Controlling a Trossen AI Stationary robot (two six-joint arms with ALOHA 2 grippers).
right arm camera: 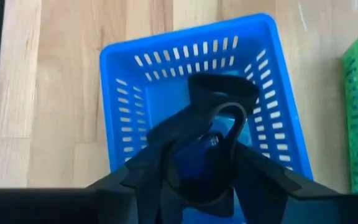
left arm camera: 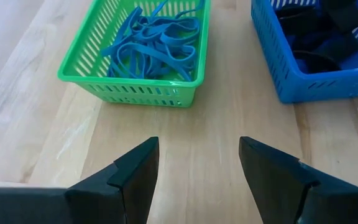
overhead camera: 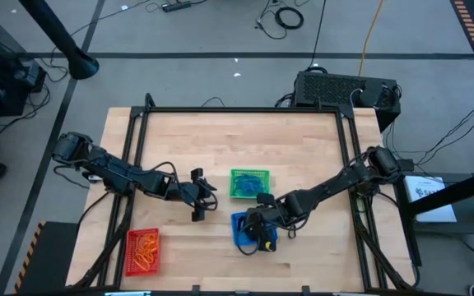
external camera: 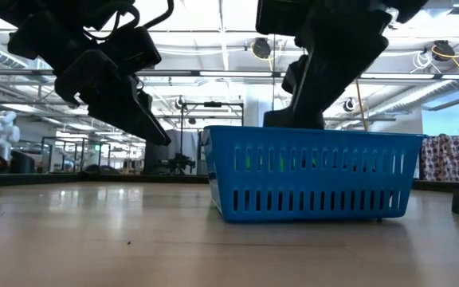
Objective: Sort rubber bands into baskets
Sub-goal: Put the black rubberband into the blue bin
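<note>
The right pincer (right arm camera: pixel 213 146) hangs over the blue basket (right arm camera: pixel 122 93) at lower centre of the high view, fingers parted, a black rubber band (right arm camera: pixel 225 112) looped on them. The basket's long axis runs left-right. The left pincer (left arm camera: pixel 197 174) gapes wide and empty near the green basket (left arm camera: pixel 79 74).
</note>
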